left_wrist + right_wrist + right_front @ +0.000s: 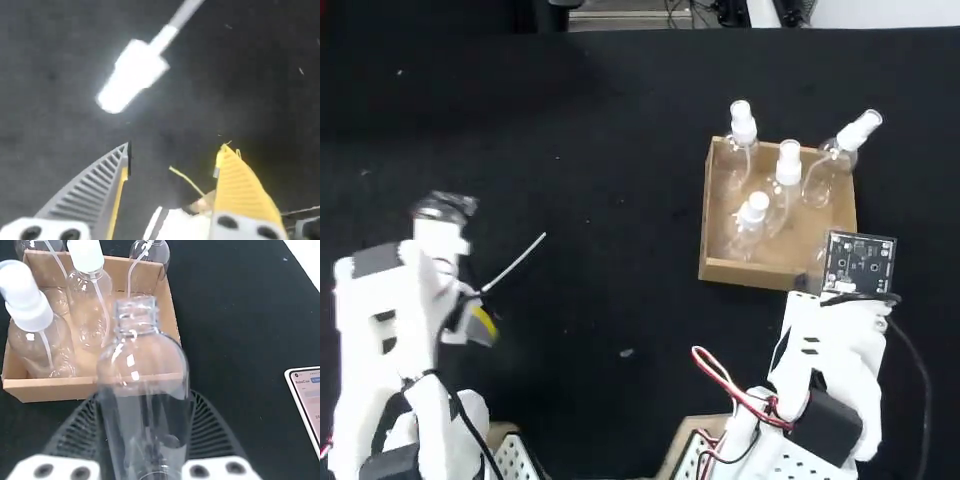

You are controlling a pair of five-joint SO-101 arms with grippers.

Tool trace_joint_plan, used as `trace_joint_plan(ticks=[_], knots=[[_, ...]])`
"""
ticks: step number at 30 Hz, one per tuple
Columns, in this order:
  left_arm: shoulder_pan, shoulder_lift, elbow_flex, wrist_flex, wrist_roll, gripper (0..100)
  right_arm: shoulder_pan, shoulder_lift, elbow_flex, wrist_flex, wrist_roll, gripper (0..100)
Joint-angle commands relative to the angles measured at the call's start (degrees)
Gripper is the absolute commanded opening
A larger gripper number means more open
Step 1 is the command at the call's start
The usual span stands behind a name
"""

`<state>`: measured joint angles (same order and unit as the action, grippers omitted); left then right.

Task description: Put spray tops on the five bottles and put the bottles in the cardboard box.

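Judging by the four capped bottles [788, 165] standing in the cardboard box [750, 272] at the upper right of the high view, down to the fifth and last, with its capping not yet done. At the lower left of that view, beside the left arm [380, 330], the thin tube of the spray top [518, 259] slanting up to the right on the black table [620, 130]. At the lower right, the right arm [830, 345], just below the box's near wall.

In the left wrist view, the left gripper [175, 150] at the lower edge, spread wide and holding nothing. Above it, toward the upper left of centre, the spray top [132, 75] flat on the table, near the fingertips yet apart from them, tube running off the upper edge.

In the right wrist view, the right gripper [145, 410] at the bottom, clamped on the open bottle [142, 370], upright in mid-frame with its neck bare. Behind it at the upper left, the box with the capped ones. At the right edge, a phone [305, 400].

Next, probably: close the left fingers on the top's head, lift, thread the tube into the bare neck, seat it. Calls for fine alignment between two arms well apart for now, with a thin, bendy tube likely to miss the mouth
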<state>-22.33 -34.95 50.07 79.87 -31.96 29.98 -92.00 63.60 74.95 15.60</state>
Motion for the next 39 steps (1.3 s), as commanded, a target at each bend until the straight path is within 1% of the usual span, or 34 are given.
trace_joint_plan(ticks=[1, 5, 9, 11, 14, 17, 20, 24, 28, 31, 33, 36, 37, 39], knots=[[2.42, -0.79, 7.08, -10.99, -0.70, 26, -0.26, -0.57, -0.75, -1.41, -0.35, 1.0], [2.33, -1.32, 11.38, -18.29, -0.62, 26, -0.44, -0.57, -0.75, -1.41, -0.35, 1.0], [-2.33, -0.97, 10.51, -23.47, 0.62, 26, -0.18, -0.57, -0.66, -1.41, -0.26, 1.0], [-6.20, -0.79, 10.33, -28.22, 2.90, 26, -0.18, -0.57, -0.57, -1.41, -0.26, 1.0], [-9.45, -0.79, 12.09, -36.13, 7.38, 26, -0.18, -0.57, -0.57, -1.41, -0.26, 1.0], [-9.80, -0.79, 14.02, -41.67, 12.66, 26, -0.18, -0.57, -0.57, -1.41, -0.26, 1.0], [-9.54, -1.49, 14.02, -43.52, 19.34, 26, -0.18, -0.57, -0.57, -1.41, -0.26, 1.0], [-9.63, -1.41, 9.45, -40.35, 28.40, 26, -0.18, -0.57, -0.57, -1.41, -0.18, 1.0], [-9.54, -1.05, 4.09, -33.85, 37.71, 26, -0.18, -0.57, -0.57, -1.41, -0.18, 1.0], [-8.13, -0.88, 1.54, -30.59, 46.59, 26, -0.18, -0.57, -0.57, -1.41, -0.09, 1.0], [-6.64, -0.79, 1.45, -29.45, 53.89, 26, -0.18, -0.57, -0.57, -1.41, -0.09, 1.0], [-5.05, -1.41, 1.63, -24.88, 63.65, 26, -0.18, -0.57, -0.57, -1.41, -0.09, 1.0], [-4.35, -1.41, 1.63, -23.74, 65.49, 26, -0.18, -0.57, -0.57, -1.41, -0.09, 1.0], [-2.86, -1.49, 2.15, -22.95, 64.62, 26, -0.18, -0.57, -0.57, -1.41, -0.09, 1.0]])
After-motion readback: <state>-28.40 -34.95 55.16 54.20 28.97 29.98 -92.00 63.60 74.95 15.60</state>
